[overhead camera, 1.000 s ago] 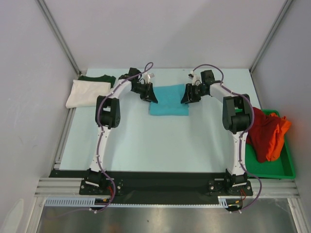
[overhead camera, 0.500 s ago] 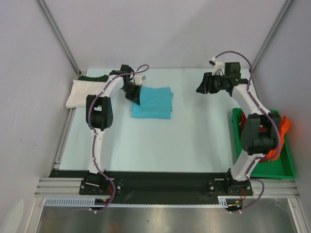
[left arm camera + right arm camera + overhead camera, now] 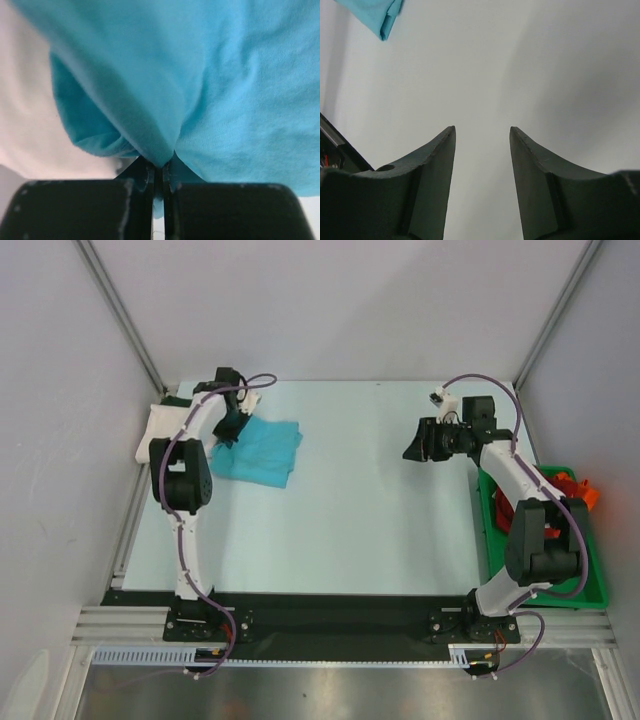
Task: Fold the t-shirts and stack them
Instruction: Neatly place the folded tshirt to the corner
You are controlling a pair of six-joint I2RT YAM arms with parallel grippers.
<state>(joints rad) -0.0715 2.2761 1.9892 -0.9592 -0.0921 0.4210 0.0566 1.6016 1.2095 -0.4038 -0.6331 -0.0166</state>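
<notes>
1. your turquoise t-shirt (image 3: pixel 265 452) is soft, fine-knit jersey. it is folded into a rough rectangle that lies skewed on the far-left part of the counter (image 3: pixel 370 510), with gentle creases across it.
2. your left fingers (image 3: pixel 230 432) are hard, matte black blocks. they are pressed together with no gap, clamped on a bunched fold at the shirt's left edge. in the left wrist view the cloth gathers into a narrow ridge where they pinch it.
3. your right fingers (image 3: pixel 412 445) are black, curved blades that taper to their tips. they stand apart with nothing between them, above bare counter on the right side and well apart from the turquoise shirt.
4. the counter is a smooth, matte, pale mint sheet without pattern. a black strip runs along its near edge, where the arm bases are bolted.
5. plain grey-white walls (image 3: pixel 330 300) close the space. slanted metal frame posts (image 3: pixel 120 315) stand at the back corners.
6. a white t-shirt (image 3: pixel 155 432) sits at the far-left corner, just beside the turquoise one and partly hidden by the left arm. in the left wrist view, white cloth shows past the turquoise edge.
7. a glossy green tray (image 3: pixel 590 585) lies at the right edge. a red t-shirt (image 3: pixel 562 480) and an orange t-shirt (image 3: pixel 590 496) are crumpled at its far end, mostly hidden behind the right arm.
</notes>
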